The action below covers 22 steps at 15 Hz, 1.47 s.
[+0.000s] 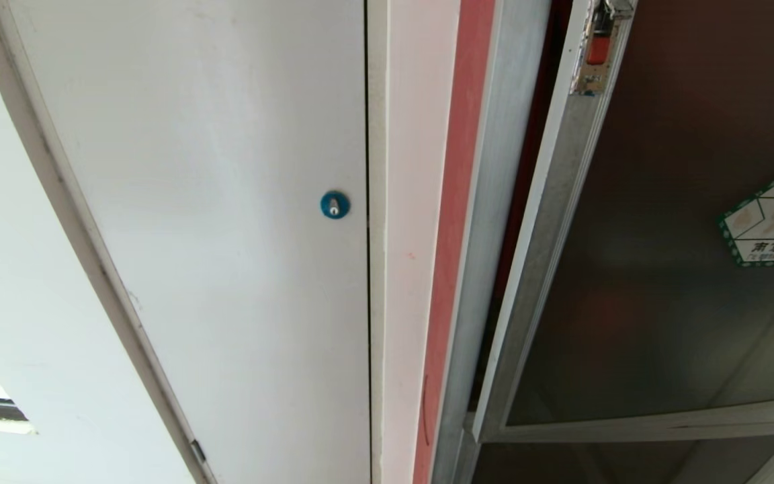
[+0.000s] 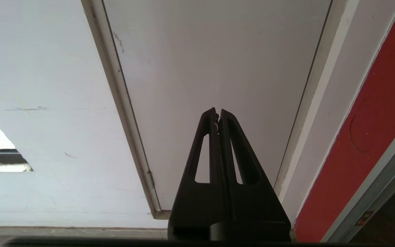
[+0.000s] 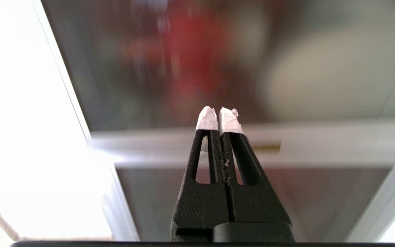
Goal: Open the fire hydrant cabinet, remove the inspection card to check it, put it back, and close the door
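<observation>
Head view: door [image 1: 662, 222] silver-framed, dark glass, hexagonal sticker [image 1: 773, 218] on it; narrow dark gap along latch edge beside cabinet [image 1: 494, 202] frame, so not flush. White door [image 1: 226, 235] with blue lock [image 1: 334, 204] to left of cabinet. Card not seen. Neither arm in head view.
Left gripper [image 2: 217, 111]: fingers pressed together, empty, facing white door.
Right gripper [image 3: 219, 111]: white-taped fingertips [image 3: 207, 120] clenched, empty, facing door glass; blurred red and pale shapes behind glass.

On my feed I see a plain white panel door [image 1: 212, 222] with a round blue lock [image 1: 334, 204] near its edge, a red strip [image 1: 457, 202] running alongside its white frame.
</observation>
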Available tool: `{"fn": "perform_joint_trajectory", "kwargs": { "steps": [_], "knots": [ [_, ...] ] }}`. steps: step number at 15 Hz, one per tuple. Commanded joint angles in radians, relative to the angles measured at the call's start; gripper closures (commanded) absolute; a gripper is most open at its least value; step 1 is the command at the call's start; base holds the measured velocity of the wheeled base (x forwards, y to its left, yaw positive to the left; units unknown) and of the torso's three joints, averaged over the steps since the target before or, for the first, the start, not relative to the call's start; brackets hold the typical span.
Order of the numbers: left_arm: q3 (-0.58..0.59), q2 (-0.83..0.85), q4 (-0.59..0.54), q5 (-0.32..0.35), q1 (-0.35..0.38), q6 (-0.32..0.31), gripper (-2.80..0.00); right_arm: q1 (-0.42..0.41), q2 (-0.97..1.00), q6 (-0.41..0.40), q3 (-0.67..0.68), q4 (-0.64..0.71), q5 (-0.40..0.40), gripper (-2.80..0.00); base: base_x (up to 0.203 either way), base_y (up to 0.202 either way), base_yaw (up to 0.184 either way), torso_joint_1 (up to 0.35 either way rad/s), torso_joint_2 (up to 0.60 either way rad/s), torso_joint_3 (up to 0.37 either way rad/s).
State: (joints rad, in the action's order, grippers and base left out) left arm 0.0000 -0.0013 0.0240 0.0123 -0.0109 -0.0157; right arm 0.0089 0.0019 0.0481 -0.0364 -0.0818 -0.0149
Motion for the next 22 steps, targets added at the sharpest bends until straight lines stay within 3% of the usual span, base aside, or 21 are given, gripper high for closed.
{"fn": "perform_joint_trajectory", "kwargs": {
  "steps": [1, 12, 15, 18, 22],
  "knots": [
    [0.014, 0.001, 0.001, 0.0, 0.0, 0.0, 0.0, 0.0, -0.002, 0.0, 0.039, 0.036, -0.002, 0.0, 0.0, 0.0, 0.0, 0.0, 0.0, 0.0],
    [0.014, 0.001, 0.001, 0.0, 0.0, -0.001, 0.0, 0.0, -0.002, -0.001, 0.039, 0.07, 0.0, 0.0, 0.0, 0.0, 0.0, 0.0, 0.0, 0.0],
    [0.007, 0.001, 0.002, 0.004, 0.0, -0.026, 0.0, 0.001, -0.002, -0.001, 0.039, 0.07, 0.0, 0.0, 0.0, 0.0, 0.0, 0.0, 0.0, 0.0],
    [-0.143, 0.068, -0.007, 0.116, 0.0, -0.026, 0.0, 0.0, -0.002, -0.001, 0.039, 0.069, 0.0, 0.0, 0.0, 0.0, 0.0, 0.0, 0.0, 0.0],
    [-0.378, 0.391, -0.002, 0.237, -0.021, 0.067, 0.0, 0.0, -0.002, -0.001, 0.039, 0.07, 0.0, 0.0, 0.0, 0.0, 0.0, 0.0, 0.0, 0.0]
  ]
}}
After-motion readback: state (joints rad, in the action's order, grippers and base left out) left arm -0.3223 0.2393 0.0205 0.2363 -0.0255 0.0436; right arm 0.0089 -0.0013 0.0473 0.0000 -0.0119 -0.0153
